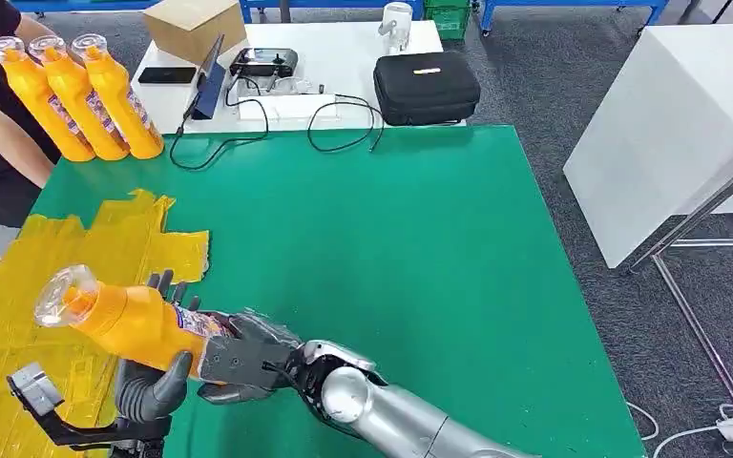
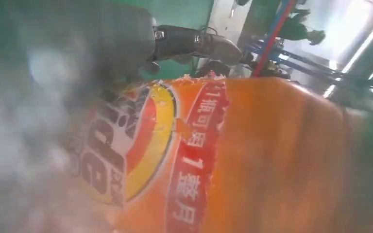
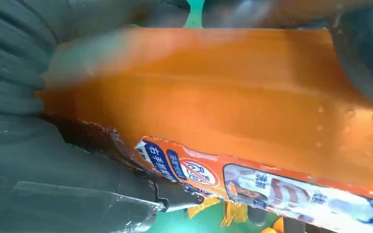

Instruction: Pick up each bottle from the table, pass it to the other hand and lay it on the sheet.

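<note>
Mid-handover: my right hand [image 1: 243, 367] and left hand [image 1: 148, 386] both grip the bottle [image 1: 124, 320]; release right only once left holds firm, sheet [image 1: 19, 315] at nine o'clock.

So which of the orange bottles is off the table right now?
The orange bottle held between the left hand and right hand, tilted above the yellow sheet. The three other bottles rest at the table's far left corner.

Bright, even overhead light in the head view; both wrist views close-up, blurred.
</note>
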{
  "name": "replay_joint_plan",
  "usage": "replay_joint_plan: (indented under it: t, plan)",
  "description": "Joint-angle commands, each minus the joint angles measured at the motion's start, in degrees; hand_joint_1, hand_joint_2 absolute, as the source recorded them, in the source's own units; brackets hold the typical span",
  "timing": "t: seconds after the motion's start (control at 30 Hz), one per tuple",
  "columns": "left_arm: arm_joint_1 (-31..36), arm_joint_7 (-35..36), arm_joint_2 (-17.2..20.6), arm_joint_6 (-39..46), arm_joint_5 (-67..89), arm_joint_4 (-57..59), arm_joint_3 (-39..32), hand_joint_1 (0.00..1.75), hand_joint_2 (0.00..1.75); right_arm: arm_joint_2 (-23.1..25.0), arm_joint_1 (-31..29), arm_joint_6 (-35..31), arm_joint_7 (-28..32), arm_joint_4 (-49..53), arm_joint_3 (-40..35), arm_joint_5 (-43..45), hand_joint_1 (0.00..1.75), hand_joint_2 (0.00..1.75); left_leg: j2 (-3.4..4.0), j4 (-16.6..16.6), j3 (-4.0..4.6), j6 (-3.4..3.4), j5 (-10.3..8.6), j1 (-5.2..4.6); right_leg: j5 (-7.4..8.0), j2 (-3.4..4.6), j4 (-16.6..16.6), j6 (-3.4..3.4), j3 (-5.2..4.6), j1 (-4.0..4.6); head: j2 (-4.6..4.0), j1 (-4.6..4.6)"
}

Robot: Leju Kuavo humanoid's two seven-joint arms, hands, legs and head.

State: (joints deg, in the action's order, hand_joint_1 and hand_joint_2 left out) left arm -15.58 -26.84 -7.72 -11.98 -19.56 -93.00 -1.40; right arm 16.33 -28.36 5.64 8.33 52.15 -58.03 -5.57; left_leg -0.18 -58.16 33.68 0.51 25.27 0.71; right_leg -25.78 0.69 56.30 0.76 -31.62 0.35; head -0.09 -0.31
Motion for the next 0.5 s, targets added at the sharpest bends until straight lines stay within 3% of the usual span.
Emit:
replay_joint_plan:
  t: [0.03, 0.07, 0.5]
  plan:
    - [4.1, 0.53, -0.83, 0.3, -0.99, 2.29, 0.71, 1.57, 1.75, 0.52, -0.44, 1.05, 0.13, -4.98, -5.82, 0.33, 1.75, 1.75, -0.18, 0.11, -0.12, 0.01, -0.04, -0.03, -0.03, -0.24, -0.09, 0.05, 0.17, -0.03, 0.0, 0.0]
    - [4.15, 0.53, -0.9, 0.28, -0.99, 2.26, 0.78, 1.75, 1.75, 0.48, -0.42, 1.04, 0.13, -5.01, -5.82, 0.33, 1.75, 1.75, -0.15, 0.08, -0.09, 0.0, -0.02, 0.0, -0.03, -0.2, -0.08, 0.04, 0.13, 0.01, 0.0, 0.0]
    - [4.4, 0.3, -1.1, 0.87, -1.52, 2.43, 1.07, 1.75, 1.75, 0.34, -0.69, 1.12, -0.37, -5.3, -6.28, 0.91, 1.75, 1.75, -0.18, 0.08, -0.07, 0.01, -0.04, -0.02, -0.02, -0.22, -0.08, 0.05, 0.11, -0.02, 0.0, 0.0]
